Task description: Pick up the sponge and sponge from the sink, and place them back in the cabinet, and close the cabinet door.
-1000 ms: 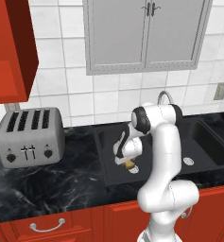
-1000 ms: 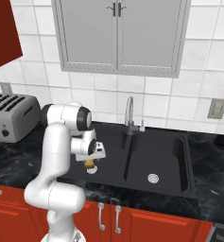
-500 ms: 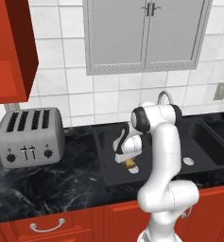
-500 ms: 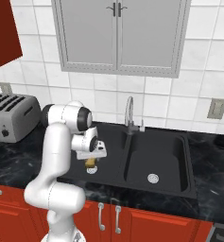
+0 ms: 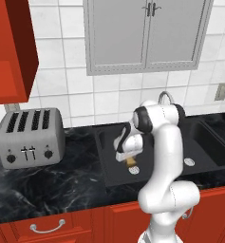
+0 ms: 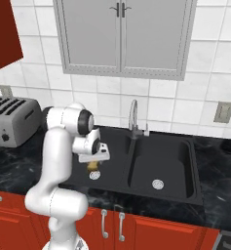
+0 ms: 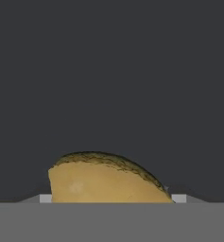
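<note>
The end effector [image 5: 130, 163] (jaws partly closed) grips the tan sponge [image 7: 104, 179].

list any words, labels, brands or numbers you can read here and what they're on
None can be read.
The toaster: round knobs and levers on its front, with no legible marks.
The wall outlet: plain plate, no text.
The grey wall cupboard, the red cabinet and the tan sponge carry no lettering.
</note>
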